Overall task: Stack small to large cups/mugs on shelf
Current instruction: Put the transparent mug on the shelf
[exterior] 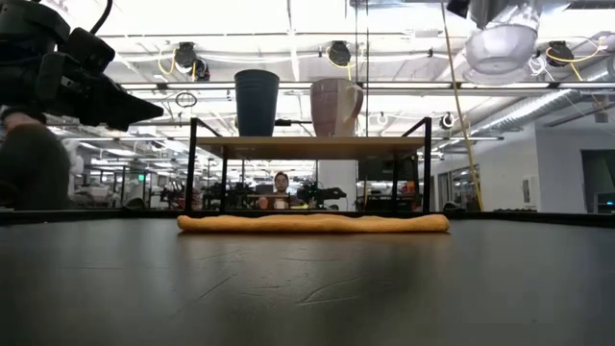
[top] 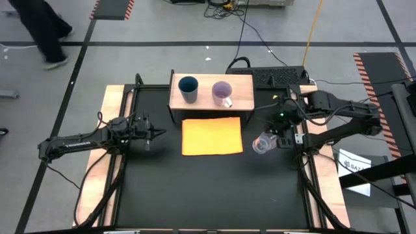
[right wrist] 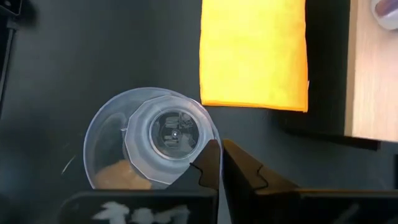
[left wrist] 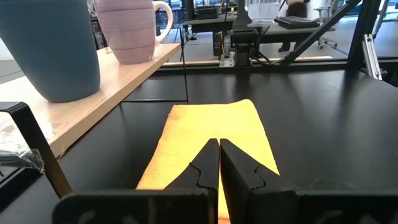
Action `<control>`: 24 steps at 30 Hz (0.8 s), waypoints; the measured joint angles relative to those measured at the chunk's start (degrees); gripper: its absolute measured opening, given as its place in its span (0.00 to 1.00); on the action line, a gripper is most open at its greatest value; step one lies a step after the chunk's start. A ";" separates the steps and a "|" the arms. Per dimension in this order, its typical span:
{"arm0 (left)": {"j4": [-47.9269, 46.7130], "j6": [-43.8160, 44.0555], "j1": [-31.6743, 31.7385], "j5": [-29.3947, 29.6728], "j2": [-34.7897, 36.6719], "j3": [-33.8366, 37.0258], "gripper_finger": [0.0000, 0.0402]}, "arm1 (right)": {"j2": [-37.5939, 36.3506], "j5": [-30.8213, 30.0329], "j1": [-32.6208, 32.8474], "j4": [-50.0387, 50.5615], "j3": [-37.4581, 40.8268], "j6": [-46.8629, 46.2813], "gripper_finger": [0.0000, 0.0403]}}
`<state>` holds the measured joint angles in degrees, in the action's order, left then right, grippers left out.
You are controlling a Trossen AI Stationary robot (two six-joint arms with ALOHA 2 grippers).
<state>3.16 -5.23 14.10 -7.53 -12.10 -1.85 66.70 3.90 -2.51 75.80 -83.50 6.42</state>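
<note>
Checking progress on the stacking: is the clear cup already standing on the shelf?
No: the clear cup is held by the right gripper, right of the orange sheet.

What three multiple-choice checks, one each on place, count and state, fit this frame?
1. Where is the clear cup?
A on the shelf
B held above the table right of the orange sheet
C on the orange sheet

2. How many cups stand on the shelf?
A one
B two
C three

3. The left gripper is:
A shut and empty
B wide open
C holding a mug

Key: B, the right gripper pinches its rim in the air; B, blue tumbler and lilac mug; A, fingers meet with nothing between.
</note>
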 joint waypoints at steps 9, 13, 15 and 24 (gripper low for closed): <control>0.02 0.16 -0.01 0.00 0.00 0.00 0.04 | -8.28 -0.89 -1.68 -4.51 10.07 -1.71 0.00; 0.02 0.44 -0.02 0.02 0.00 0.00 0.04 | -12.77 -0.89 -1.66 -7.35 14.51 -1.92 0.00; 0.02 0.44 0.00 0.02 0.00 0.00 0.04 | -14.57 -0.89 -1.66 -7.86 16.26 -3.16 0.00; 0.04 0.45 -0.02 0.02 0.00 0.00 0.04 | -19.35 -0.89 -1.66 -8.29 20.61 -5.78 0.00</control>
<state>3.20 -4.78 14.09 -7.51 -12.10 -1.85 47.35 3.01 -4.16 67.51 -62.89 0.64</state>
